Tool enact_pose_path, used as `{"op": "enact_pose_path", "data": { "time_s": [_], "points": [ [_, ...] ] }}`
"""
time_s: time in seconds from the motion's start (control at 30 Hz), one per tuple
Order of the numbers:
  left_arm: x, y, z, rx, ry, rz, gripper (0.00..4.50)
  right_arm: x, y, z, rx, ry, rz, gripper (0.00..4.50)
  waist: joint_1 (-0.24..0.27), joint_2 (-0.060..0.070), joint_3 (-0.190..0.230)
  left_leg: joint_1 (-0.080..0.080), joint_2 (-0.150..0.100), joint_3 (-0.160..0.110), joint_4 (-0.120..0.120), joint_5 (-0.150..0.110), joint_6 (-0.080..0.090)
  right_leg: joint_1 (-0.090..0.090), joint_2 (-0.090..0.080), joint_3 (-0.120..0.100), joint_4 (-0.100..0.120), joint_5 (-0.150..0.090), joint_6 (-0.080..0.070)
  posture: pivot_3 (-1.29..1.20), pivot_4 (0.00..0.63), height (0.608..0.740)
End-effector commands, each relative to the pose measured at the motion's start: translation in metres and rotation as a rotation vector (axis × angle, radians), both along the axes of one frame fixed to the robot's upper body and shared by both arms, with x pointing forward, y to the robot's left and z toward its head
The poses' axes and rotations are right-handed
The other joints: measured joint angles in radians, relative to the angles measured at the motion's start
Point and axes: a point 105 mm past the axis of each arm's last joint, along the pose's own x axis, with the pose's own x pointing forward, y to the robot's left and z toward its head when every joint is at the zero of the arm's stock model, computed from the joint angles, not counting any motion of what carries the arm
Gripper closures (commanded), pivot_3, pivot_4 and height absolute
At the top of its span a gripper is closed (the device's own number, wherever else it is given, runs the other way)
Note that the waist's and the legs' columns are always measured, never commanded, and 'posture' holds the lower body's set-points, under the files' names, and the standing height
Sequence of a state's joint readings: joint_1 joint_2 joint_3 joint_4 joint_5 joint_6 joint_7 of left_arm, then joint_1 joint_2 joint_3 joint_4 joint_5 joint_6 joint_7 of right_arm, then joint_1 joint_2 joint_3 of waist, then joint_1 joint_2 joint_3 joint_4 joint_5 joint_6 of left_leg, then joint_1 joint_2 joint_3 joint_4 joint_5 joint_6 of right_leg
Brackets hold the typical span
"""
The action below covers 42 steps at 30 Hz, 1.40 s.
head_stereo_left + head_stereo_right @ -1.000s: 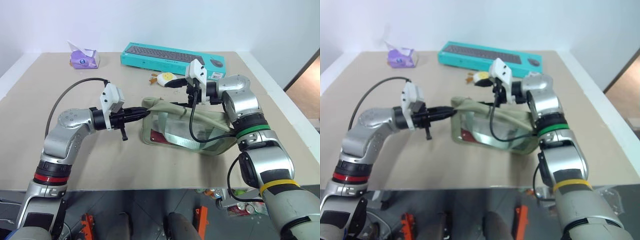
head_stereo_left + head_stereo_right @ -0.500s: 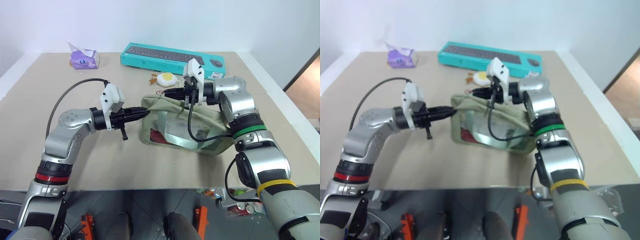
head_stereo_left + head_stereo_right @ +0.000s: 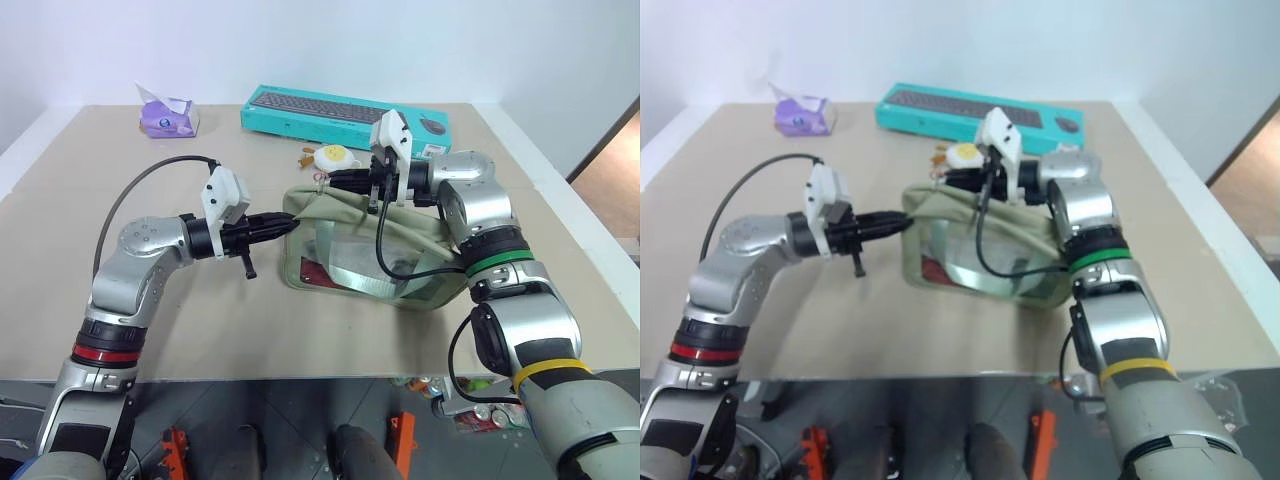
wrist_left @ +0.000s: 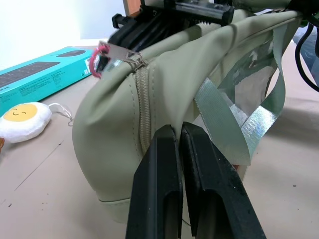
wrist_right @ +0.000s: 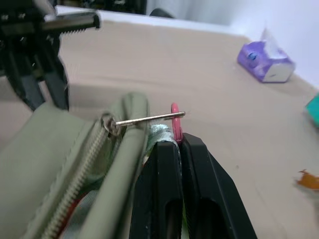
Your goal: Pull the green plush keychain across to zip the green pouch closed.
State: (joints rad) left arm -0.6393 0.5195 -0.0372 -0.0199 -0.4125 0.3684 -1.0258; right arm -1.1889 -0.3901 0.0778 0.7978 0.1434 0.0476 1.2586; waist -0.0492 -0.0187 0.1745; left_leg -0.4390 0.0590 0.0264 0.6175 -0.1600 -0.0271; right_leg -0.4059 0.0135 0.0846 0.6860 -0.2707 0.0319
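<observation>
The green pouch (image 3: 350, 250) lies on the table, its zipper (image 4: 144, 94) running along the top. My left gripper (image 3: 288, 225) is shut on the fabric at the pouch's left end. At that same end, my right gripper (image 5: 174, 142) reaches in from the right along the top and is shut on the pink clasp (image 5: 175, 122) of the green plush keychain. A thin metal link joins the clasp to the zipper pull (image 5: 107, 123). The plush ring itself is hidden by the fingers.
A teal keyboard box (image 3: 340, 110) lies at the back of the table (image 3: 200, 320). A yellow-and-white egg trinket (image 3: 330, 155) sits just behind the pouch. A purple tissue pack (image 3: 168, 118) stands at the back left.
My right gripper's fingers, spread wide a second ago, have shut on the pink clasp. The left gripper has kept its hold and place.
</observation>
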Motion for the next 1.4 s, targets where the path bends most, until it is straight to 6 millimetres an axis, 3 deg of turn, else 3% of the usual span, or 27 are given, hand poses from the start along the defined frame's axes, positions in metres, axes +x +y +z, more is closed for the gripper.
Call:
{"op": "enact_pose_path", "data": {
  "time_s": [0.03,0.17,0.3,0.33,0.43,0.6,0.8,0.93,1.07,1.2,1.4],
  "points": [
    [0.000,0.000,0.007,0.000,-0.025,-0.001,4.50,-0.006,-0.006,0.049,0.089,-0.167,-0.013,4.45,0.000,0.000,0.000,0.000,0.000,0.000,0.000,0.000,0.000,0.000,0.000,0.000,0.000,0.000,0.000,0.00,0.150,0.740],
    [0.001,-0.001,0.008,0.000,-0.026,0.000,4.50,-0.011,-0.016,0.043,0.052,-0.160,-0.011,4.45,0.002,0.000,0.000,-0.001,0.000,0.000,0.000,0.000,0.000,0.000,0.000,0.000,0.000,0.000,0.000,0.00,0.150,0.740],
    [0.002,-0.002,0.008,0.002,-0.028,-0.004,4.50,-0.019,-0.027,0.021,-0.013,-0.054,0.011,4.45,0.003,0.000,0.000,-0.001,-0.001,0.000,0.000,0.000,0.000,0.000,-0.001,0.000,0.000,0.000,0.001,0.00,0.150,0.740],
    [0.002,-0.002,0.008,0.003,-0.029,-0.005,4.50,-0.020,-0.030,0.017,-0.028,-0.047,0.008,3.87,0.003,0.000,0.000,-0.001,-0.001,0.000,0.000,0.000,0.000,0.000,-0.001,0.000,0.000,0.000,0.001,0.00,0.150,0.740],
    [0.003,-0.002,0.008,0.006,-0.030,-0.007,4.50,-0.023,-0.034,0.009,-0.068,-0.043,0.005,2.94,0.003,0.000,0.000,0.000,-0.001,0.000,0.000,0.000,0.000,0.000,-0.001,0.000,0.000,0.000,0.001,0.00,0.150,0.740],
    [0.001,-0.004,0.009,0.002,-0.031,-0.023,4.50,-0.023,-0.041,0.011,-0.085,-0.091,-0.024,1.22,0.003,0.000,0.000,0.000,-0.001,0.000,0.000,0.000,0.000,0.000,-0.001,0.000,0.000,0.000,0.001,0.00,0.150,0.740],
    [-0.012,-0.005,0.019,-0.028,-0.014,-0.076,4.50,-0.004,-0.070,0.037,0.006,-0.088,-0.176,1.22,0.004,0.000,0.000,0.000,-0.001,0.000,0.000,0.000,0.000,0.000,-0.001,0.000,0.000,-0.001,0.001,0.00,0.150,0.740],
    [-0.017,-0.006,0.022,-0.032,0.000,-0.087,4.50,0.004,-0.074,0.041,0.003,-0.109,-0.211,1.22,0.003,0.000,0.000,0.000,-0.001,0.000,0.000,0.000,0.000,0.000,-0.001,0.000,0.000,-0.001,0.001,0.00,0.150,0.740],
    [-0.022,-0.009,0.034,-0.078,0.019,-0.089,4.50,0.006,-0.047,0.034,0.021,-0.093,-0.148,1.22,-0.004,0.000,0.000,0.000,-0.001,0.000,-0.001,0.000,0.000,0.000,-0.001,0.000,0.000,-0.001,0.001,0.00,0.150,0.740],
    [-0.021,-0.007,0.023,-0.053,0.039,-0.067,4.50,0.005,-0.021,0.022,0.018,-0.072,-0.077,1.22,-0.006,0.000,0.000,0.000,0.000,0.000,-0.001,0.000,0.000,0.000,0.000,0.000,0.000,0.000,0.000,0.00,0.150,0.740],
    [-0.021,-0.005,0.021,-0.052,0.044,-0.049,4.50,-0.002,-0.003,0.013,0.005,-0.035,0.004,1.22,0.001,0.000,0.000,0.000,-0.001,0.000,0.000,0.000,0.000,0.000,-0.001,0.000,0.000,-0.001,0.001,0.00,0.150,0.740]
  ]
}}
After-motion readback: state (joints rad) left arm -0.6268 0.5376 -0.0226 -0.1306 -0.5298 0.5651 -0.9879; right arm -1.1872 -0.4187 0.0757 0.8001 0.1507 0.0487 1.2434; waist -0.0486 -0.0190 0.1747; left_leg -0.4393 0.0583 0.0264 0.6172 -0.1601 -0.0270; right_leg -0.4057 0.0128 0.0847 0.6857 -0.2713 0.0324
